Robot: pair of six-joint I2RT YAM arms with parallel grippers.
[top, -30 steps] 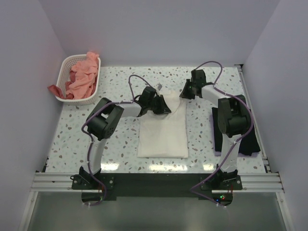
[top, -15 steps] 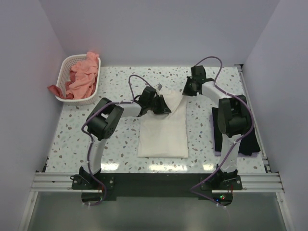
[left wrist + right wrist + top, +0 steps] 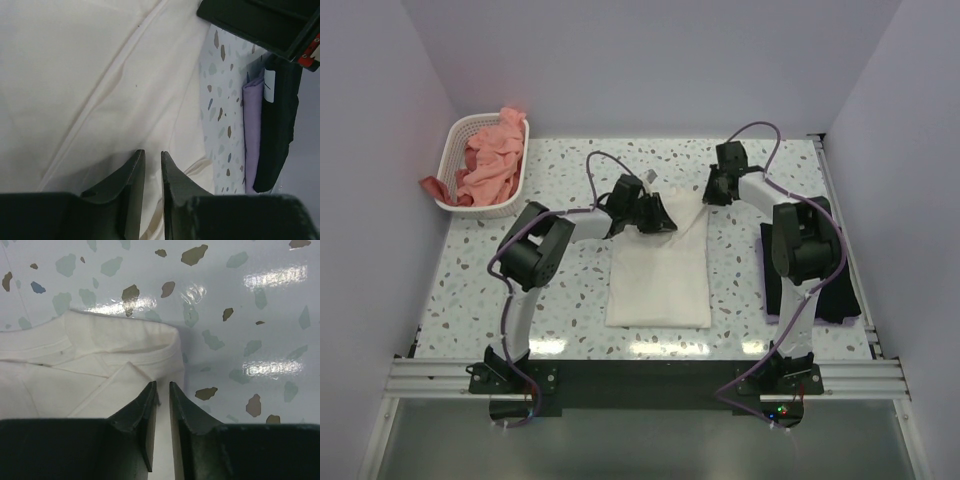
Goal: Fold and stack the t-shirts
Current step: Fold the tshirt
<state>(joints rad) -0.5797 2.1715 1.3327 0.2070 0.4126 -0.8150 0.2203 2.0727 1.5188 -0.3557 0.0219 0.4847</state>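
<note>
At the far edge of the cream t-shirt (image 3: 658, 285), my left gripper (image 3: 152, 156) and right gripper (image 3: 161, 386) are each slightly open at its cloth, mid-fold. Right of it, 2 look folded, the black tee (image 3: 838, 295) and the lilac tee (image 3: 253, 130). Far left, the salmon-pink tees (image 3: 488, 165) wait in the basket (image 3: 453, 135).

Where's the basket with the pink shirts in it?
In the top view, the white basket sits at the far left corner of the table, against the left wall. The salmon-pink t-shirts are heaped inside it, with some cloth spilling over its left side.
</note>
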